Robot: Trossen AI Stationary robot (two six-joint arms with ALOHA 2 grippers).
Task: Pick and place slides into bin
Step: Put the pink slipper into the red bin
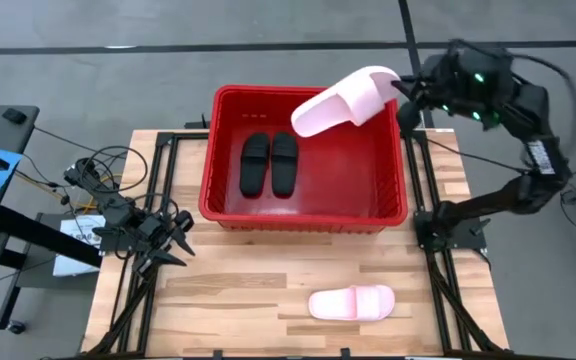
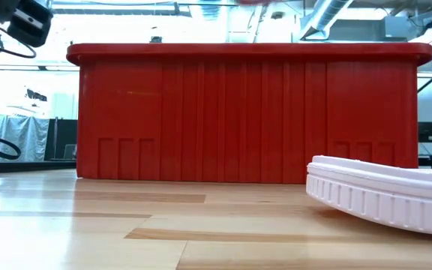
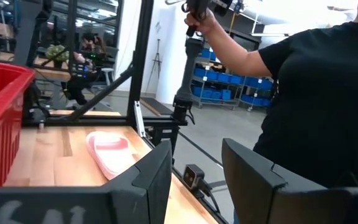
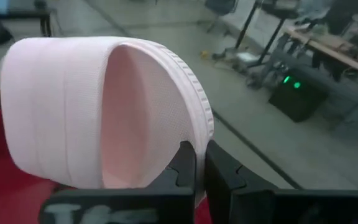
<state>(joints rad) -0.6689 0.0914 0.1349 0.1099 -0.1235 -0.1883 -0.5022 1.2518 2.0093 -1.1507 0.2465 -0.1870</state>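
Observation:
The red bin [image 1: 218,150] stands at the table's far middle; two black slides [image 1: 269,163] lie side by side on its floor. My right gripper [image 1: 400,92] is shut on a pale pink slide [image 1: 343,101], held high over the bin's far right corner. A second pink slide [image 1: 352,302] lies on the table near the front edge, right of centre; it also shows in the low view [image 2: 385,195] and the left wrist view [image 3: 110,152]. My left gripper [image 1: 180,240] is open and empty at the table's left edge. My right gripper pinches the pink slide between its two fingers at the sole's edge beside the strap [image 4: 194,140], at the slide's toe end. The fingers come from the table's right. The slide is lifted clear above the bin, slanting down toward the bin's middle, heel end [image 1: 303,122] lowest.
Black frame rails [image 1: 158,200] run along both sides of the table. Cables and a control box [image 1: 78,215] lie off the left edge. A person in a black shirt [image 3: 316,93] stands beyond the table's front edge. The low view shows the bin's near wall [image 2: 246,112].

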